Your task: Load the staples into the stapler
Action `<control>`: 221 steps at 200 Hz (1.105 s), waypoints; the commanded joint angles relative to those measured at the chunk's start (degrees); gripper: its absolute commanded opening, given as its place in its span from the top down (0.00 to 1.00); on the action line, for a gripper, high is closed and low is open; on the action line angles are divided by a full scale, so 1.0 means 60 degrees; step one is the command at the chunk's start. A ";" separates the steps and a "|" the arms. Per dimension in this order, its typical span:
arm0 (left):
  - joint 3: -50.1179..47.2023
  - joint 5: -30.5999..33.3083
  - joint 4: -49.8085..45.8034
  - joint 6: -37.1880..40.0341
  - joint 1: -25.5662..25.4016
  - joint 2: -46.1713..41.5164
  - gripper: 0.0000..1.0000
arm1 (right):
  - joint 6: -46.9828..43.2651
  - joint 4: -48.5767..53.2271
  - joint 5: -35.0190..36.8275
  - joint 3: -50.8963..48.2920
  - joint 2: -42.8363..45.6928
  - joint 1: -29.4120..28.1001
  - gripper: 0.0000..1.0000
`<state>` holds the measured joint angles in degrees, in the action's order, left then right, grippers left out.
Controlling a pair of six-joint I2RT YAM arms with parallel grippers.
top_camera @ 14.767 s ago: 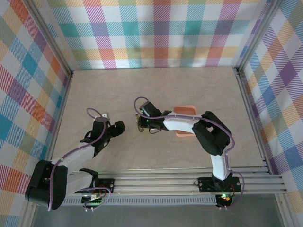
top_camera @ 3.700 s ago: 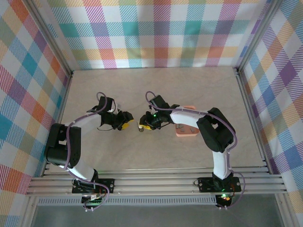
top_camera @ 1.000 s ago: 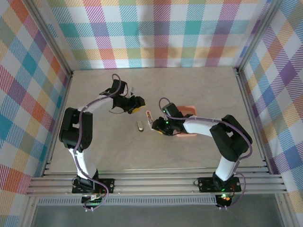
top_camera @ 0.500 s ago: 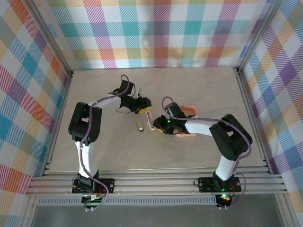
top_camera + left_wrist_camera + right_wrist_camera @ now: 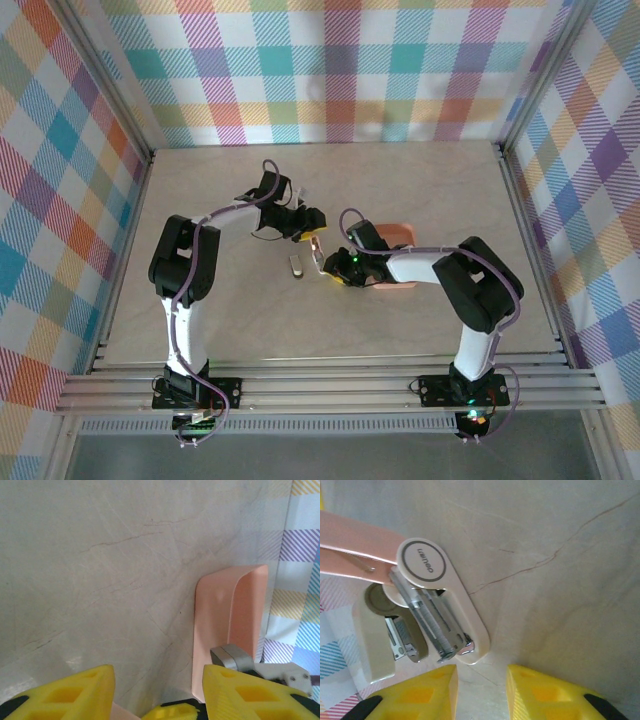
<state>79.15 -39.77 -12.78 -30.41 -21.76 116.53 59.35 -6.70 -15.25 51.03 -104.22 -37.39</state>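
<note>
Pale pink-and-white stapler [image 5: 437, 595] lying opened on the table [image 5: 100, 570], just L of the orange tray [image 5: 230, 615] and btwn the two grippers. Pink cover [image 5: 350, 542] swung back from the round hinge; silvery metal channel [image 5: 432, 622] exposed. R gripper [image 5: 481, 672]: jaws partly apart, bare table showing in the gap, nothing clamped as far as seen; stapler's near end sits just off the tips, contact not resolvable. L gripper [image 5: 157, 675]: jaws partly open, nothing held, poised over the table facing the tray wall. Progress (judged): opening step looks done and stapler looks ready for filling; loading of the staples and closing of the cover remain. Uncertain/hidden: whether the channel already carries a strip can't be told, as the metal there is too fine. Thin metal sliver [image 5: 362, 565] on the cover may be a staple or a spring. Beige-grey piece [image 5: 367, 640] just beside the stapler, w/ metal inside: part of it or separate, unclear. Tray interior partly seen in L wrist view, its near end cut off by a grey bracket [image 5: 232, 657]; yellow bit at that view's lower edge unidentified.
</note>
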 commanded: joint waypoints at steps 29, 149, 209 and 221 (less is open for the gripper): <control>-0.0133 -0.0410 0.0384 -0.0028 -0.0136 -0.0428 0.51 | -0.0019 -0.0129 0.0014 0.0197 -0.0242 0.0093 0.70; -0.0855 -0.0760 0.0692 -0.0005 -0.0335 -0.1199 0.53 | -0.0093 -0.0201 0.0155 0.0051 -0.0324 0.0093 0.73; -0.1132 -0.0893 0.0662 0.0103 -0.0487 -0.1528 0.53 | -0.0208 -0.0360 0.0259 -0.0065 -0.0205 0.0095 0.73; -0.1199 -0.0908 0.0652 0.0166 -0.0526 -0.1578 0.53 | -0.0210 -0.0399 0.0256 -0.0094 -0.0171 0.0092 0.73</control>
<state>73.19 -43.55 -9.21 -30.37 -23.90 110.04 59.11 -6.90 -15.18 51.09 -104.60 -37.17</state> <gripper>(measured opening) 0.466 0.271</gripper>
